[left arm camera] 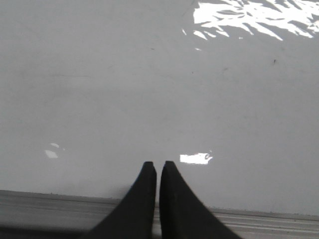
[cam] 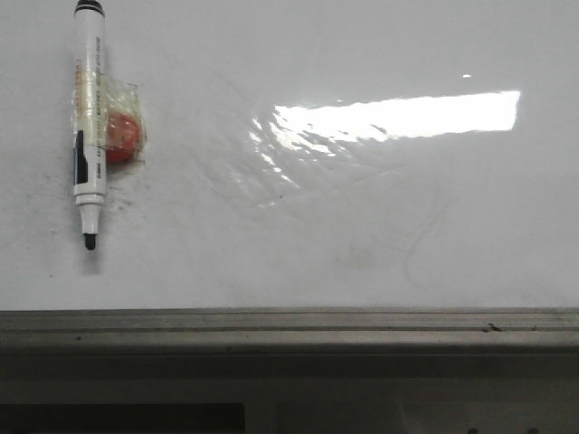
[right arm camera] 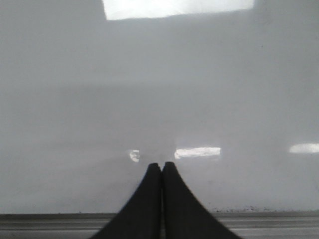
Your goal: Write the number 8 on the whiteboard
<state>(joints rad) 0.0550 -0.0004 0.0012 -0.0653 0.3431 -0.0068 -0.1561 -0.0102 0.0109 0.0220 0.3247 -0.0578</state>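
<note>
The whiteboard (cam: 344, 235) fills the front view, glossy white with faint grey smudges and a bright glare patch. No number 8 shows on it. A white marker with a black tip (cam: 88, 122) lies on the board at the far left, tip toward the near edge. Neither gripper shows in the front view. My left gripper (left arm camera: 158, 165) is shut and empty above the board's near edge. My right gripper (right arm camera: 161, 164) is shut and empty, also above the near edge. The board also shows in the left wrist view (left arm camera: 149, 89) and in the right wrist view (right arm camera: 159, 89).
A small red object under clear tape (cam: 124, 132) sits against the marker's right side. The grey metal frame edge (cam: 289, 327) runs along the board's near side; it also shows in the wrist views (left arm camera: 50, 209) (right arm camera: 269, 224).
</note>
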